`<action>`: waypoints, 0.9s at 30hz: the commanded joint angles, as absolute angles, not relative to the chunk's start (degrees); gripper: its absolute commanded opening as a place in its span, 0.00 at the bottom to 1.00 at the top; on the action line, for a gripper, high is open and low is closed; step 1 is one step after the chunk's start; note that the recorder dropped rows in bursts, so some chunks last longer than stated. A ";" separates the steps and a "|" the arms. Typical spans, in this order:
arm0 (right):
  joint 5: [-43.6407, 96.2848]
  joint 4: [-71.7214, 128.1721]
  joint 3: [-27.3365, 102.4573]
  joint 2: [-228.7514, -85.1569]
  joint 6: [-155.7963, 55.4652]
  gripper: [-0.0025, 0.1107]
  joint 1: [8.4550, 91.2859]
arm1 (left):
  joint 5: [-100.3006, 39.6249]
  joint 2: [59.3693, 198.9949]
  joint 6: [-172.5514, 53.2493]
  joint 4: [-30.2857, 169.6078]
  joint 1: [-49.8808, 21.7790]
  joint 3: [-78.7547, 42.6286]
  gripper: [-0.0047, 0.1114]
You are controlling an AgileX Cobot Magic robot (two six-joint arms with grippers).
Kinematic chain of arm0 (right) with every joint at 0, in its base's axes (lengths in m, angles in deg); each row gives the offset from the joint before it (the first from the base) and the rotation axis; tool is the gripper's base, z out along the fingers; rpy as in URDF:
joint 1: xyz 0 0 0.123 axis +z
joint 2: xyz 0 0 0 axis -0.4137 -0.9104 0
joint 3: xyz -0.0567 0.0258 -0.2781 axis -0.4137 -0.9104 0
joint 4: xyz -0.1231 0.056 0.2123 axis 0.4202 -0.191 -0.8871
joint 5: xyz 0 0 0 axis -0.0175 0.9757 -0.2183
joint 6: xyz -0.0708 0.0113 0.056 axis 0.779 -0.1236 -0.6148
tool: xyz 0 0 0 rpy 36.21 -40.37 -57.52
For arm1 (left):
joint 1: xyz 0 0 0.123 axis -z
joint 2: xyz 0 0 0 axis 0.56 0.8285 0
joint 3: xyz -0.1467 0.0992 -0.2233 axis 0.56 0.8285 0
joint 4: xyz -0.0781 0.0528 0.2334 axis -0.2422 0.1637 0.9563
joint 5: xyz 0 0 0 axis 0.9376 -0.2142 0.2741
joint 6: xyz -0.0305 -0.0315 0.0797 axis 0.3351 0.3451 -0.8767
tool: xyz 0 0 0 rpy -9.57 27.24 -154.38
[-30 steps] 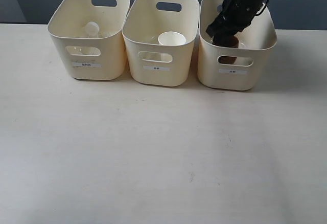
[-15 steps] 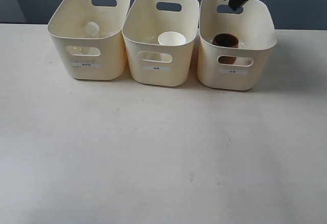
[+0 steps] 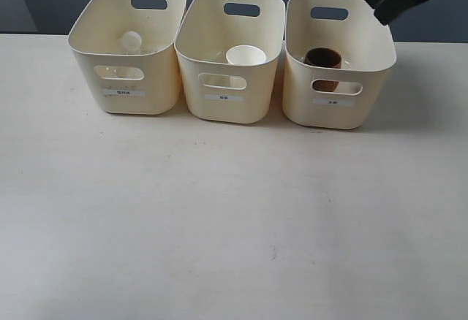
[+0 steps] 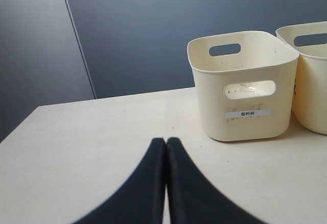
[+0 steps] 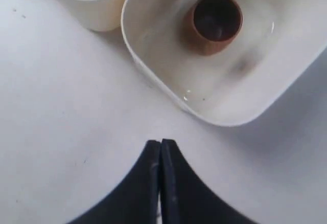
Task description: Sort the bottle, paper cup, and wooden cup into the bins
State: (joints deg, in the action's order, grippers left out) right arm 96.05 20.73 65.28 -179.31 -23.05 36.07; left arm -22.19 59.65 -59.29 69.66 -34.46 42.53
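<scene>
Though each printed in tiny unreadable characters, white labels (image 3: 123, 93) on bins (image 3: 232, 108); both grippers (image 5: 161, 144) pressed together.

The exterior camera looks from the front, raised and tilted down, over the worktop (image 3: 234, 218) toward the three bins (image 3: 230, 57) along the far edge, at middling range. My left wrist camera sits low, near the worktop surface, facing level past my closed left pincer (image 4: 166, 147) at the labelled front of the end bin (image 4: 245, 88) and a dark wall (image 4: 153, 29) behind. My right wrist camera looks steeply down from above, past my closed right pincer (image 5: 161, 150), into the bin holding the wooden cup (image 5: 214, 22). That bin and cup appear also in the exterior view.
</scene>
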 commanded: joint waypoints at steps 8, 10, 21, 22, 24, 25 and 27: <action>96.28 21.76 46.95 -155.04 -25.55 0.02 35.81 | -22.59 59.37 -59.21 69.66 -34.48 42.63 0.04; 96.28 21.76 44.80 -151.50 -25.55 0.02 35.81 | -22.59 59.37 -59.21 69.66 -34.48 42.63 0.04; 96.11 14.39 41.97 -137.91 -25.65 0.02 35.81 | -22.59 59.37 -59.21 69.66 -34.48 42.63 0.04; 96.11 13.59 41.97 -137.37 -25.65 0.02 35.81 | -22.59 59.37 -59.21 69.66 -34.48 42.63 0.04; 96.11 12.10 41.97 -136.09 -25.65 0.02 35.81 | -22.59 59.37 -59.21 69.66 -34.48 42.63 0.04; 96.11 11.54 41.97 -135.54 -25.65 0.02 35.81 | -22.59 59.37 -59.21 69.66 -34.48 42.63 0.04; 96.11 10.19 41.97 -134.76 -25.65 0.02 35.81 | -22.59 59.37 -59.21 69.66 -34.48 42.63 0.04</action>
State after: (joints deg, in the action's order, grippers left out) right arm 96.28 12.01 42.05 -136.09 -25.39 36.07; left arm -22.19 59.65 -59.29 69.66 -34.46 42.53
